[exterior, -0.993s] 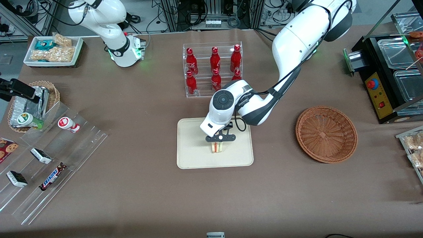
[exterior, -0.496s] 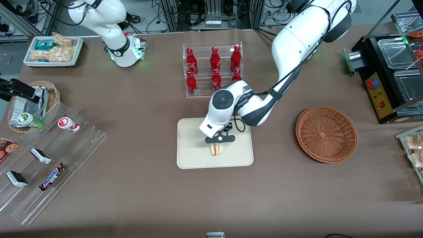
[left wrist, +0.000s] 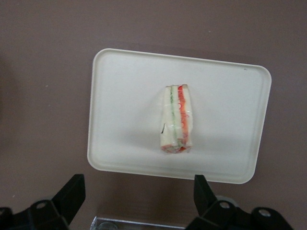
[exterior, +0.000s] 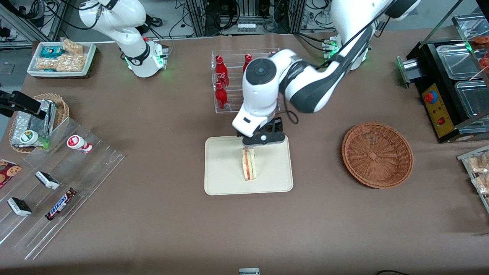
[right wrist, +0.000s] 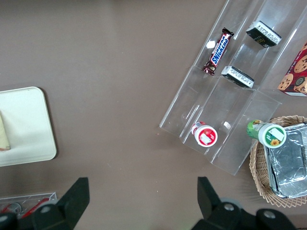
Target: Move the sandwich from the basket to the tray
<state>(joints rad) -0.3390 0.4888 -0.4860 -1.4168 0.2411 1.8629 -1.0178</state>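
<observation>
White-bread sandwich on tray, well below spread, empty gripper.

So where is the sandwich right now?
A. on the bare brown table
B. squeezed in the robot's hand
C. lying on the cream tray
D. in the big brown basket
C. The sandwich lies on the tray by itself. The hand is open and raised above the tray's edge, the one farther from the front camera, touching nothing, and the basket has nothing in it.
</observation>
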